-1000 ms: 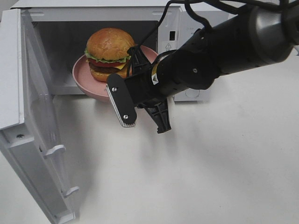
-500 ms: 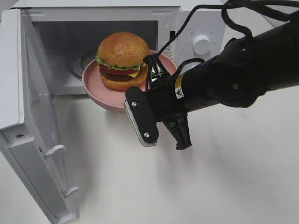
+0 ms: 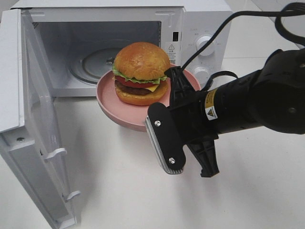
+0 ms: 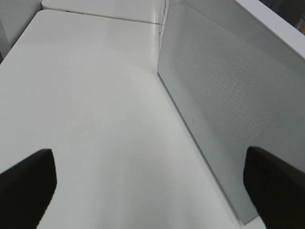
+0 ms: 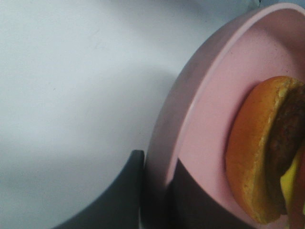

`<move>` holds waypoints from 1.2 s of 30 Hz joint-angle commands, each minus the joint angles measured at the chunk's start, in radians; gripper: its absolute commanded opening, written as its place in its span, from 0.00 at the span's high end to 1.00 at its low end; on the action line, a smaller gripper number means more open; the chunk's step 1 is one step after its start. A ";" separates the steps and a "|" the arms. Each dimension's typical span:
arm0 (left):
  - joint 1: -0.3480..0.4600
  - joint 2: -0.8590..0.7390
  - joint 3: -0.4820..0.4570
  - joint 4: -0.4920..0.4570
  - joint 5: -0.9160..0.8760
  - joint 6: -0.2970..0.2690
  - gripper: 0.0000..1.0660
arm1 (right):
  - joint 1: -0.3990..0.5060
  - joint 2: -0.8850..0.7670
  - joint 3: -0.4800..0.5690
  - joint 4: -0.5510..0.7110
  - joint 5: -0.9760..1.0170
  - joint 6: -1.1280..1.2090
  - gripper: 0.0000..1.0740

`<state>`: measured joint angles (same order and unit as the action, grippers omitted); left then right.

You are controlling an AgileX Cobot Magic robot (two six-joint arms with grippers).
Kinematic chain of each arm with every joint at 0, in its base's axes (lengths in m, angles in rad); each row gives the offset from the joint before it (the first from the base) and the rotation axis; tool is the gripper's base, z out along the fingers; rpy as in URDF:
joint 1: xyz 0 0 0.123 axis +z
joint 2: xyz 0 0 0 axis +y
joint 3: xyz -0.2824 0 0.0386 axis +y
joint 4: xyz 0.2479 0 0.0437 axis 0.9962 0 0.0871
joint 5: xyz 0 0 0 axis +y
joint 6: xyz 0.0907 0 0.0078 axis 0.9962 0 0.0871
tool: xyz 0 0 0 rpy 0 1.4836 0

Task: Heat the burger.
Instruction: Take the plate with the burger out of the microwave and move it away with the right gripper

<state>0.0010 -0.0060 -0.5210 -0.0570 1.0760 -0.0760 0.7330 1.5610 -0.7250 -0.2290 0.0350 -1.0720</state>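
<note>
Here the right gripper [image 5: 155, 191] pinches the pink plate [image 3: 112, 102] — burger [image 3: 141, 72] aboard.

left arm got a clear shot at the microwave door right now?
Probably yes: the left claw is open and empty, with the microwave door right beside it and only bare table between them.

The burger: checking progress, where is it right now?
In the exterior high view the burger sits on the pink plate, outside the open microwave, held at its rim by the right gripper.
</note>
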 commanded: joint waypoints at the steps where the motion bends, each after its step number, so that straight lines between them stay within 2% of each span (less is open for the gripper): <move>1: 0.000 -0.004 0.000 -0.001 -0.008 0.002 0.06 | 0.004 -0.068 0.029 -0.006 -0.029 0.001 1.00; 12: 0.000 -0.004 0.000 -0.001 -0.008 0.002 0.06 | 0.003 -0.227 0.152 -0.007 0.025 0.001 1.00; 19: 0.000 -0.004 0.000 -0.001 -0.008 0.002 0.06 | 0.003 -0.377 0.220 -0.014 0.130 0.011 1.00; 30: 0.000 -0.004 0.000 -0.001 -0.008 0.002 0.06 | 0.003 -0.509 0.258 -0.046 0.240 0.088 1.00; 36: 0.000 -0.004 0.000 -0.001 -0.008 0.002 0.06 | 0.003 -0.587 0.274 -0.106 0.311 0.162 1.00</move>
<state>0.0010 -0.0060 -0.5210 -0.0570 1.0760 -0.0760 0.7330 0.9920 -0.4470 -0.3020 0.3890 -0.9210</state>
